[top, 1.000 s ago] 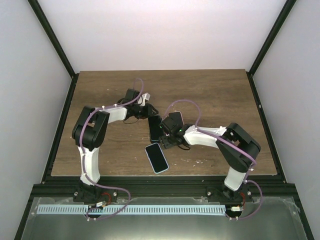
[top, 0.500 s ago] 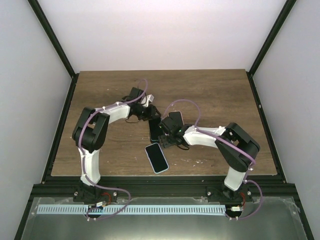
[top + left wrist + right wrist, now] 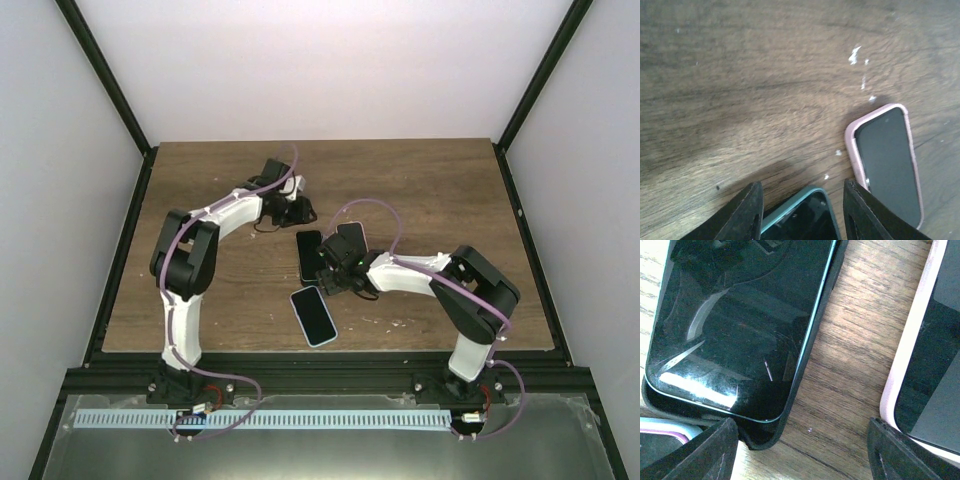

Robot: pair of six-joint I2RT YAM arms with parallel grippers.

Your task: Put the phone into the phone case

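The phone [image 3: 735, 315] looks rigid, light and glassy-slick, so it is probably best pinched across its long edges. The left gripper [image 3: 802, 186] and right gripper [image 3: 800, 426] are both spread and empty.

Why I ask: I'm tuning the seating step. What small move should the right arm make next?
Probably press the right fingers down on the near corner of the phone: in the right wrist view it seems to lie on the dark case, whose lip shows past its edge, not yet snapped in.
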